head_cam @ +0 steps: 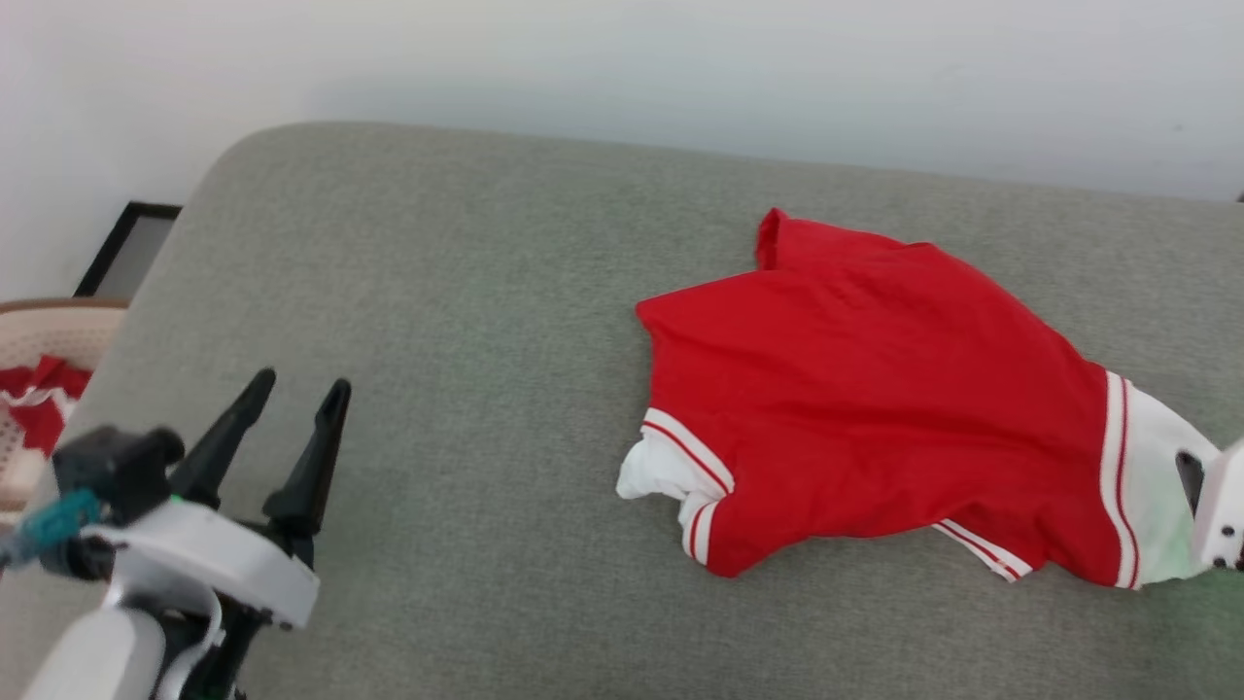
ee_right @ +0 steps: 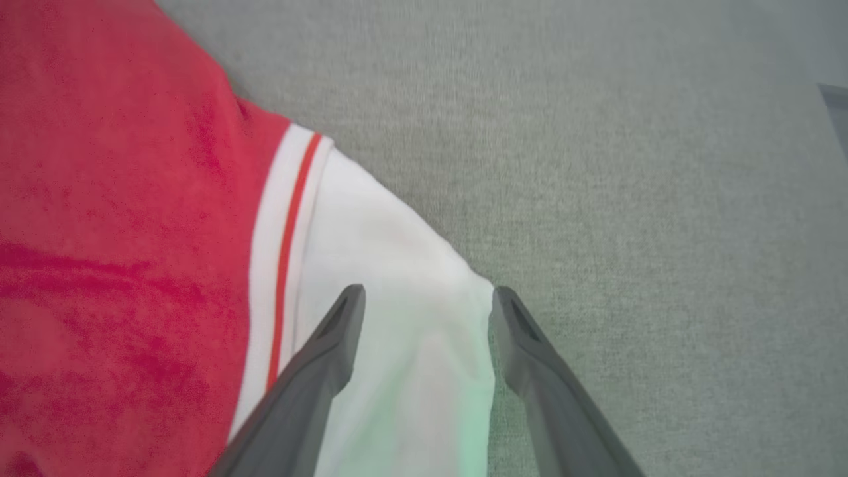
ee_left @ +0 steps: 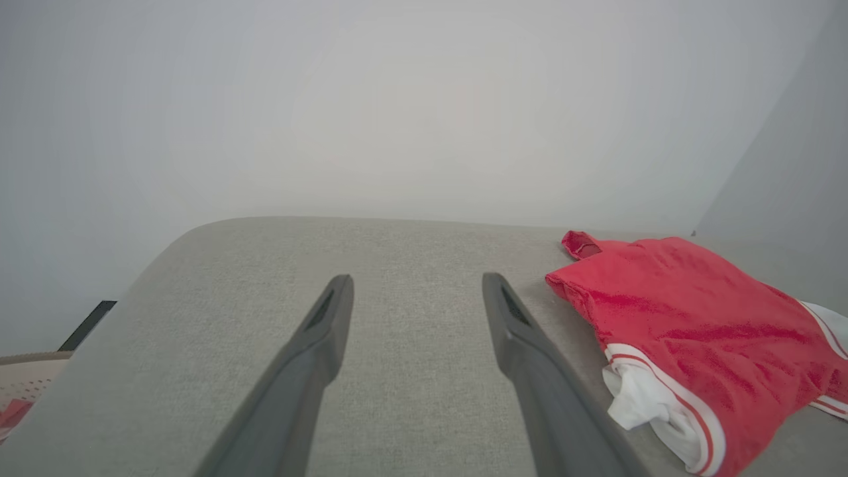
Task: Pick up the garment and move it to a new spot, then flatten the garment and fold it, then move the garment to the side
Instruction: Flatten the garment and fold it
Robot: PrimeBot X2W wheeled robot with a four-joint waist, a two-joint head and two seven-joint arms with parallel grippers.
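early days, judging by the lie of things. garment [head_cam: 875,408] heaped and wrinkled on the right part of the grey cushion [head_cam: 437,292], one white sleeve [head_cam: 671,467] bunched under at its left end, the other sleeve [ee_right: 397,278] spread out at the far right end. not flattened, not folded, not set aside; no telling whether already at its new spot. right tool [ee_right: 429,291] low over that outer sleeve, fingers apart with the white cloth between them, not closed on it; looks like the opening of a grasp, for a lift or a pull to spread. left tool [head_cam: 300,381] well apart from the garment, over bare cushion at the lower left, fingers likewise spread, holding nothing. off the cushion's left edge, a pale basket [head_cam: 58,335] with a small red cloth [head_cam: 34,399] inside, no part of this job. nearly all left to do: lifting, spreading, folding, shifting aside.
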